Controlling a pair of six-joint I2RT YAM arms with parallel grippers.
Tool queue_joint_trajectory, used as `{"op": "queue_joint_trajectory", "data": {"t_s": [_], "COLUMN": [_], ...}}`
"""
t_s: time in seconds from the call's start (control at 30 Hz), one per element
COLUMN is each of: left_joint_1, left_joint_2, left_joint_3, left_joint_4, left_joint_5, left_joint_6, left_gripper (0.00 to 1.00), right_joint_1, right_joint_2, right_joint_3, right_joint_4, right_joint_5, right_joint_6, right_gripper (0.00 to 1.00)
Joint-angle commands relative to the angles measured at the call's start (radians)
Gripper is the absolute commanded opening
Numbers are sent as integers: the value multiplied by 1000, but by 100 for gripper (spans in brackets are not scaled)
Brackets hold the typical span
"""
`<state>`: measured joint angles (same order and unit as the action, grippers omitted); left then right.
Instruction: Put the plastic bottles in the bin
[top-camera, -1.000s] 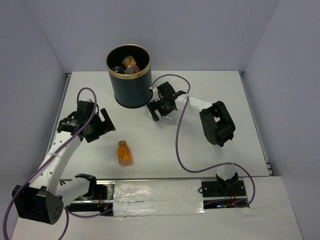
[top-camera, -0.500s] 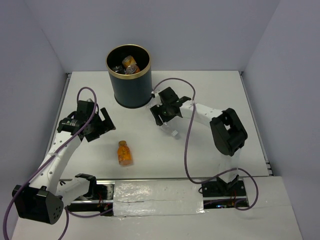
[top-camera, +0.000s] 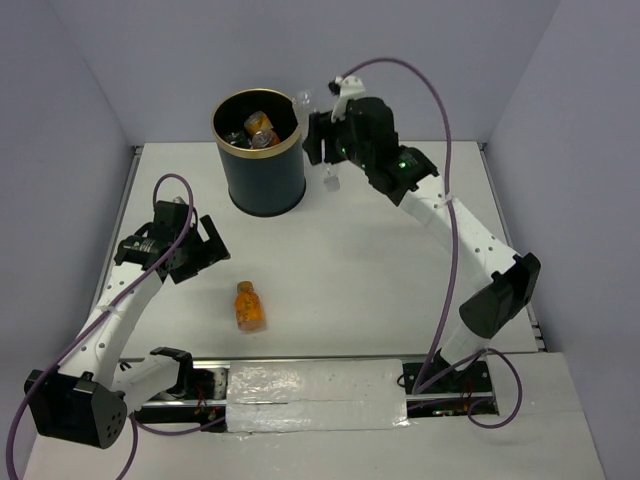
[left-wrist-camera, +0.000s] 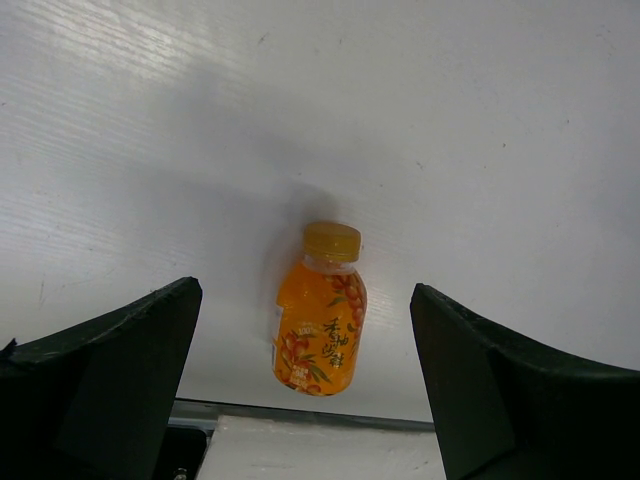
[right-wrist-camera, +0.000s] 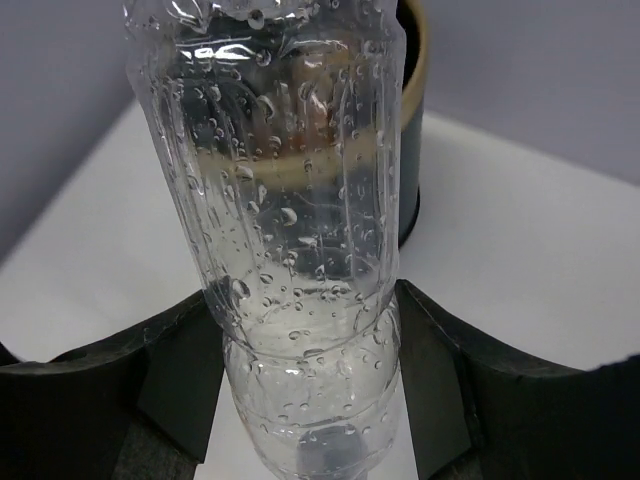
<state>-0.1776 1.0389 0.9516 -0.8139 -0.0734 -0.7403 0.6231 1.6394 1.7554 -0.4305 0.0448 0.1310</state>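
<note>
My right gripper (top-camera: 320, 140) (right-wrist-camera: 310, 340) is shut on a clear colourless plastic bottle (top-camera: 303, 99) (right-wrist-camera: 290, 200), held up in the air just right of the bin's rim. The bottle is wet inside and points away toward the bin (right-wrist-camera: 409, 190). The bin (top-camera: 258, 190) is dark navy with a gold rim and stands at the back of the table, with bottles of orange liquid (top-camera: 260, 128) inside. One orange bottle (top-camera: 249, 306) (left-wrist-camera: 320, 320) with a yellow cap lies on the table. My left gripper (top-camera: 200, 250) (left-wrist-camera: 303, 292) hangs open above it, not touching.
White table walled by pale panels at the back and sides. A taped strip (top-camera: 315, 392) and both arm bases run along the near edge. Purple cables (top-camera: 445, 150) loop over both arms.
My right gripper closed on the clear bottle low beside the bin, then rose and swung back to rim height. The left arm and the orange bottle stayed put.
</note>
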Motion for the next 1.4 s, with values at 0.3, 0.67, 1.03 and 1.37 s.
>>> {"op": "queue_joint_trajectory", "data": {"t_s": [0.3,0.67,1.03,1.37], "left_joint_1": [-2,-7,-7,-8], "left_joint_2": [-8,-10,-48,-51], "left_joint_3": [30,24,13,13], "left_joint_4": [24,-28,-44,-53], "left_joint_5": [18,49,46,44], "left_joint_6": [-4,12,-11,-21], "left_gripper": [99,99,99,100], "right_joint_1": [6,15,40,43], "right_joint_2": [313,546,724,841], "right_joint_3": [410,651,770,834], "right_joint_4": [436,556,665,702], "right_joint_5": [222,185,334,288], "right_joint_6": [320,383,306,364], "right_gripper": [59,61,61,67]}}
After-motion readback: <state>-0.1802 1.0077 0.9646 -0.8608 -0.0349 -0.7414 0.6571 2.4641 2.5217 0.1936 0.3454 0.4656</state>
